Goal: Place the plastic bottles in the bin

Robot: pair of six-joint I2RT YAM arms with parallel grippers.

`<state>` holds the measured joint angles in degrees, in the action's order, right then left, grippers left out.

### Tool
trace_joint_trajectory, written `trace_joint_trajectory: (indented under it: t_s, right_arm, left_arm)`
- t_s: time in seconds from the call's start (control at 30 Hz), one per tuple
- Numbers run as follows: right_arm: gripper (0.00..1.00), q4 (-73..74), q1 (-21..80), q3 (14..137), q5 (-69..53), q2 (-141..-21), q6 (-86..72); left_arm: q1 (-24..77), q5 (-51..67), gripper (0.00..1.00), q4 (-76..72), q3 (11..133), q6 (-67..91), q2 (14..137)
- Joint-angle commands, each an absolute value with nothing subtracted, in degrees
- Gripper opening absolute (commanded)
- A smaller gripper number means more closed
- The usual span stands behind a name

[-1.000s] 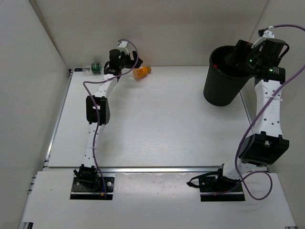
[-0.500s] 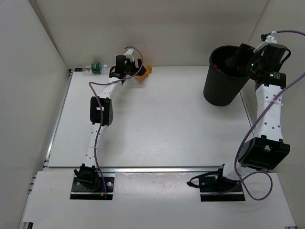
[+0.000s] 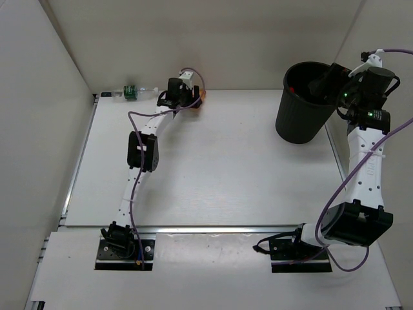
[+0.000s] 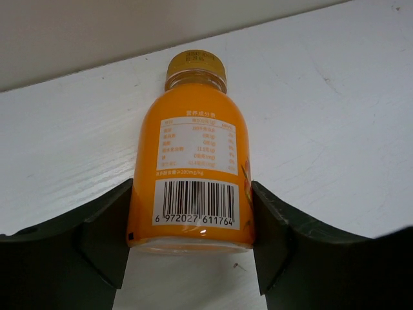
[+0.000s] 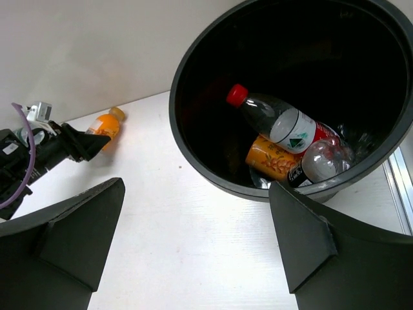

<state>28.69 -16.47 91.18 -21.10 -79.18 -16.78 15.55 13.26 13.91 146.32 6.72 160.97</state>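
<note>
Your left gripper [image 4: 191, 216] gripped orange bottle [image 4: 193, 148] at its base, fingers [image 4: 106, 236] against both sides (barcode facing up). Bottle lay on table [image 4: 335, 116] near 12 o'clock, cap toward wall [image 4: 97, 32]. Your right gripper [image 5: 197, 194] hung spread wide, empty, above bin [image 3: 298, 126] at 2 o'clock. Bin held red-capped bottle [image 5: 277, 119] and second orange bottle [image 5: 271, 156]. Green-label bottle [image 3: 132, 92] lay at 11 o'clock corner.

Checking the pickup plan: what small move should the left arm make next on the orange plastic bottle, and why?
Probably lift the bottle: the left gripper's fingers flank the orange plastic bottle on both sides, the bottle lies flat on the white table, and the fingers are already closed on it.
</note>
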Motion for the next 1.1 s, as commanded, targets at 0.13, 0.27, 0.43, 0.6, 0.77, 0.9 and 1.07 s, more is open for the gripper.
trace_joint_trajectory:
  t_s: [0.13,0.27,0.43,0.6,0.77,0.9,1.07]
  right_arm:
    - [0.92,27.77,-12.76,92.54,-20.65,-76.9,-15.56]
    - [0.93,33.82,-5.47,98.6,-20.22,-80.59,-13.18]
    - [0.96,33.32,-0.27,96.16,-27.75,-82.71,-16.6]
    - [0.98,21.54,2.72,83.15,-34.18,-77.52,-22.67]
    - [0.98,11.27,7.98,74.02,-34.81,-71.2,-27.58]
    - [0.99,2.66,11.5,65.93,-31.73,-66.11,-35.04]
    - [0.99,-6.95,14.84,57.58,-26.83,-60.39,-38.42]
  left_arm:
    - [16.08,17.22,0.55,15.73,150.73,9.39,152.58]
    - [15.38,26.42,0.52,16.79,151.35,18.33,148.2]
    - [14.76,50.42,0.36,5.08,136.36,36.51,137.4]
    - [14.25,53.88,0.52,-47.02,83.17,57.31,108.22]
    - [19.23,46.08,0.52,-27.81,69.02,40.73,87.75]
    - [24.24,36.32,0.53,-18.73,62.59,33.67,77.28]
    - [23.3,37.25,0.54,-19.25,58.8,35.06,74.53]
